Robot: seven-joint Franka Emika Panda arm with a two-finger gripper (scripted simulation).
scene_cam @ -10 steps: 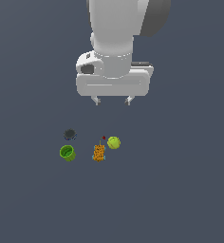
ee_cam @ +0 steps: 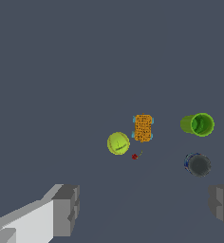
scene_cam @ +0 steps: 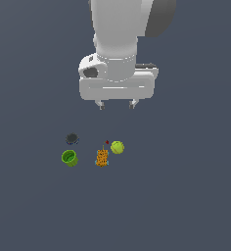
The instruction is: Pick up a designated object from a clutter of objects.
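The small dark can (scene_cam: 72, 138) stands on the grey floor at the exterior view's left of the group; in the wrist view it (ee_cam: 198, 164) shows a dark grey top and a blue side. The bright green cup (scene_cam: 69, 158) is just in front of it. The orange-yellow box (scene_cam: 102, 158), the yellow-green ball (scene_cam: 117, 147) and a tiny dark red dot (scene_cam: 107, 142) lie to the exterior view's right. My gripper (scene_cam: 117, 104) hangs open and empty well above the group, with both fingers (ee_cam: 66, 209) apart in the wrist view.
The items sit on a plain dark grey floor (scene_cam: 186, 196). The cup (ee_cam: 199, 124), box (ee_cam: 143, 127), ball (ee_cam: 118, 143) and red dot (ee_cam: 134, 156) also show in the wrist view.
The hand has shifted slightly and its fingers are a little closer together; the items stand as before.
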